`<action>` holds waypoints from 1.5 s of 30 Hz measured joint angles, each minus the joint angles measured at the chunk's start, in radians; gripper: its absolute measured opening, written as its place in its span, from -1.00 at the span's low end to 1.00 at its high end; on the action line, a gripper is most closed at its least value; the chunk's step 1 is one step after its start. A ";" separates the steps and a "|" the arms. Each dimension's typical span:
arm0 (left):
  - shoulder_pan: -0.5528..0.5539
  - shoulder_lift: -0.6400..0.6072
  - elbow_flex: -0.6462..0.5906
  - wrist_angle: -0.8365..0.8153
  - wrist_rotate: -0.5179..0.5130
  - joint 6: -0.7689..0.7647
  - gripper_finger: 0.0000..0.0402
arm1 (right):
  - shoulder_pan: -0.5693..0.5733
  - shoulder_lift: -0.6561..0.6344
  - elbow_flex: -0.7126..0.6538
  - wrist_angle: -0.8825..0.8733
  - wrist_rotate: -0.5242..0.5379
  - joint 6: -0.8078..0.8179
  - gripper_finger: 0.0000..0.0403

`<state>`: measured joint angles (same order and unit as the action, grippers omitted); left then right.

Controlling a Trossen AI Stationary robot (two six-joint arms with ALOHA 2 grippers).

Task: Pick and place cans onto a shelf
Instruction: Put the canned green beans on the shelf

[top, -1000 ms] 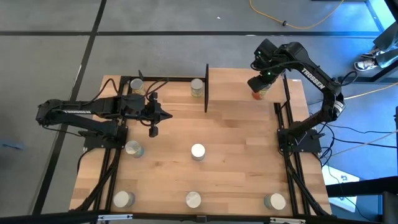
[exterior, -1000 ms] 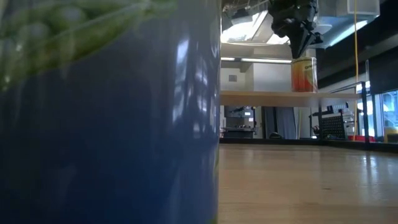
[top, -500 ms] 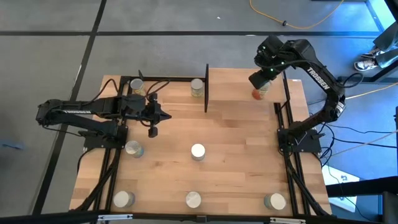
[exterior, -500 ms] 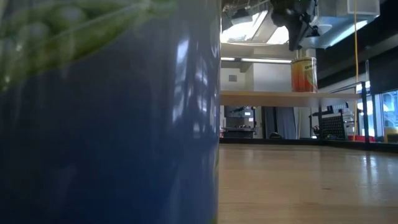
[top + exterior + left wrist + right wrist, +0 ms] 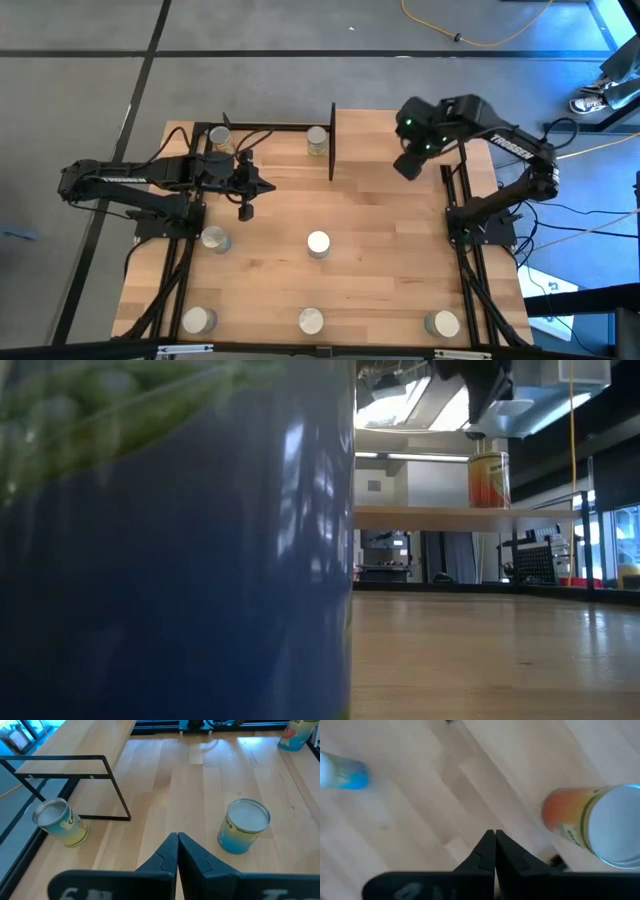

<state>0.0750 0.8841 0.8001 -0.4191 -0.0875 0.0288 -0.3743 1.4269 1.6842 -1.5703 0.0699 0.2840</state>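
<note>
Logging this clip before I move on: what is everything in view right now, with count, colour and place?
orange can: one, orange label, standing on the shelf.
other cans: seven with silvery tops on the table; two at the far edge, two mid-table, three along the near edge.
shelf: one, light wood on black posts, far right of the table.
left gripper: shut, empty, over the table's left part.
right gripper: shut, empty, above the shelf's near edge, off the orange can.

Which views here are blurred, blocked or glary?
Low view: an out-of-focus blue can right at the lens blocks the left half; bright ceiling lights behind. Right wrist view: motion-smeared, orange can and wood soft. High and left wrist views: sharp.
</note>
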 joint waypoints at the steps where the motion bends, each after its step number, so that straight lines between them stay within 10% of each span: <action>1: 0.000 0.000 0.000 0.000 0.000 0.000 -1.00 | 0.010 0.000 -0.021 0.002 0.031 0.000 -0.99; 10: 0.000 0.000 0.000 0.000 0.000 0.000 -1.00 | 0.032 0.000 -0.149 0.040 0.290 0.024 -0.99; 45: 0.000 0.000 0.000 0.000 0.000 0.002 -1.00 | -0.081 0.000 -0.236 0.117 0.527 0.000 -0.99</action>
<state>0.0750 0.8841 0.8001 -0.4189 -0.0875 0.0306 -0.4555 1.4273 1.4483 -1.4538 0.5969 0.2836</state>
